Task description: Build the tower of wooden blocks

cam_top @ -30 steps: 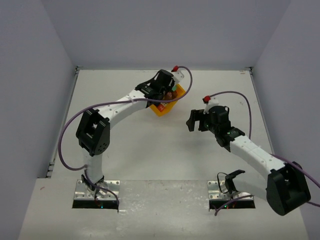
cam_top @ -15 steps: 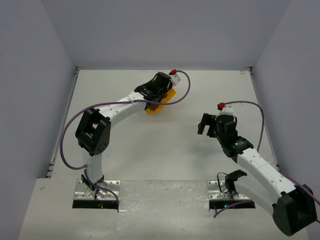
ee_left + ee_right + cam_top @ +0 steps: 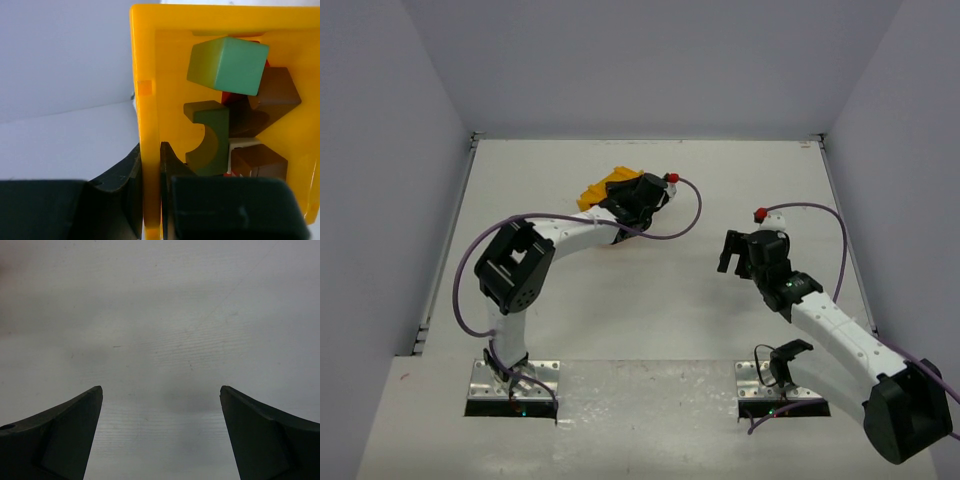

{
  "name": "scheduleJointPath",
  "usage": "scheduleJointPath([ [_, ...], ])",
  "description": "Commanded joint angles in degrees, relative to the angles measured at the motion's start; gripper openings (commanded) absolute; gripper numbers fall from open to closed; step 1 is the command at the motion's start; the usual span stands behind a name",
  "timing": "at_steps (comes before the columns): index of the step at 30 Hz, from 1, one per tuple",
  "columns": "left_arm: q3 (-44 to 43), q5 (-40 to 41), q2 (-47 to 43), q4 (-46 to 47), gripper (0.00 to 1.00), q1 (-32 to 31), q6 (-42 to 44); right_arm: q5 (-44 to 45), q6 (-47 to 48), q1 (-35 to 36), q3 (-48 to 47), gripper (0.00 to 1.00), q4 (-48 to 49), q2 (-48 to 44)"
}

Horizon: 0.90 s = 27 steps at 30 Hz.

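My left gripper (image 3: 150, 165) is shut on the side wall of a yellow-orange bin (image 3: 150, 100), one finger inside and one outside. In the top view the bin (image 3: 600, 188) is held tipped up at the back centre by the left gripper (image 3: 638, 200). The wood blocks lie piled inside: a light green cube (image 3: 227, 65), a dark green arch piece (image 3: 207, 137), brown blocks (image 3: 277, 92) and a cream one (image 3: 240, 143). My right gripper (image 3: 730, 250) (image 3: 161, 388) hangs open over bare table, holding nothing. No tower is in view.
The white table (image 3: 650, 320) is walled by grey panels on the left, back and right. Purple cables loop from both wrists. The right arm (image 3: 820, 315) stretches from the near right corner toward the centre.
The left arm has rotated and tipped the bin, which has swung to the left of the wrist. The right arm drew back toward the right and near side.
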State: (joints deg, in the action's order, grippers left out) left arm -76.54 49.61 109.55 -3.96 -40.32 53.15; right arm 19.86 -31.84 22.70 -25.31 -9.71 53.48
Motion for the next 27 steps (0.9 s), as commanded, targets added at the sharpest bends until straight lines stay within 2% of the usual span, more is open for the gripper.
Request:
scheduleJointPath([
  [1,4.22,15.68,0.73,27.6,0.0,-0.98,19.72,3.1,-0.94,-0.01,-2.37,0.99,0.47,0.29],
  [3,8.27,17.21,1.45,34.7,0.0,-1.43,29.48,3.25,-0.94,0.06,-2.34,0.99,0.4,0.22],
  [5,10.05,17.52,2.05,36.11,0.0,-2.72,31.83,3.3,-0.94,0.07,-2.17,0.99,0.41,0.01],
  [10,10.62,17.45,3.57,33.05,0.0,-5.82,32.36,3.87,-1.03,0.06,-1.5,0.99,0.48,-1.0],
  [17,11.83,17.53,5.33,31.0,0.0,-6.76,32.09,3.93,-1.03,0.06,-1.29,0.99,0.57,-1.07],
  [27,15.97,20.16,5.73,33.64,0.0,-8.33,35.51,3.52,-0.86,0.0,-1.69,0.99,0.59,0.26],
])
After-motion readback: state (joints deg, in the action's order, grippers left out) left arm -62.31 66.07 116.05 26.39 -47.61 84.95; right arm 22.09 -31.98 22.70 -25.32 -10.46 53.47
